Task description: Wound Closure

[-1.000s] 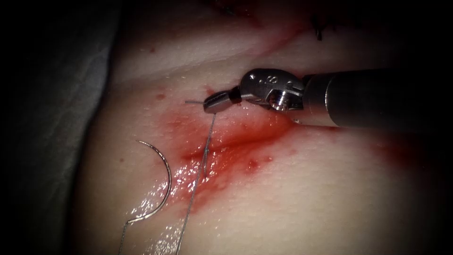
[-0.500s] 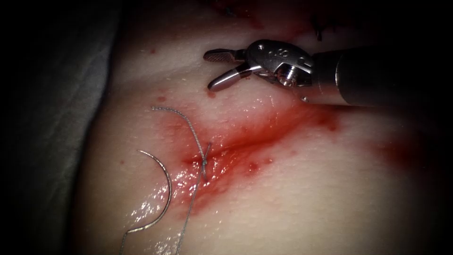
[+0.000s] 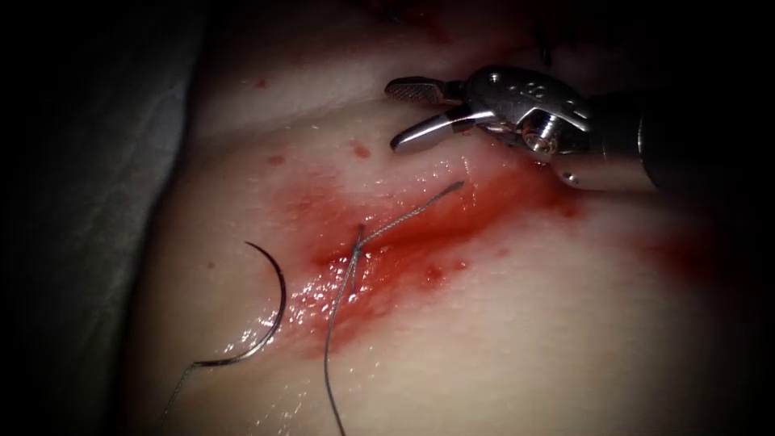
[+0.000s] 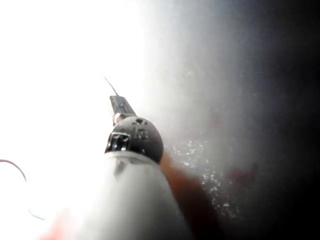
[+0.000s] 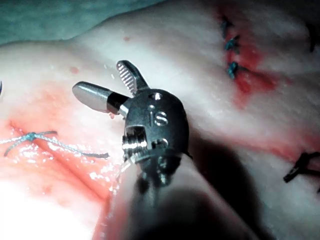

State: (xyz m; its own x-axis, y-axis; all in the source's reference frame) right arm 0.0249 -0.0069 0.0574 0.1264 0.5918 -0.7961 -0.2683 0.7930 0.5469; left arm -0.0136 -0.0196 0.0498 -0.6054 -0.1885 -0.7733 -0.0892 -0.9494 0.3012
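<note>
Your right tool is hanging wide open at about one o'clock in the endoscope view and gripping nothing. A second ago it was clamped on the thread, so you are letting go and backing off toward two o'clock. The knot is sitting on the cut near the centre. Its short tail is lying toward two o'clock and the long strand is running off toward six. In the right wrist view the open right tool is standing clear above that tail, which is how it should be. As you are retreating, keep the spread tips high so neither blade is snagging the loose end or dragging the knot. The needle is lying free on the tissue on the left of the cut, at about eight o'clock, held by neither tool and not in the flesh. Your left tool is visible in its own wrist view, and I cannot tell what it is holding. The tissue is glistening wet with red fluid around the cut, so expect the thread to be clinging. Older stitches are sitting behind you, and a grey cloth is bordering the tissue at nine o'clock.
</note>
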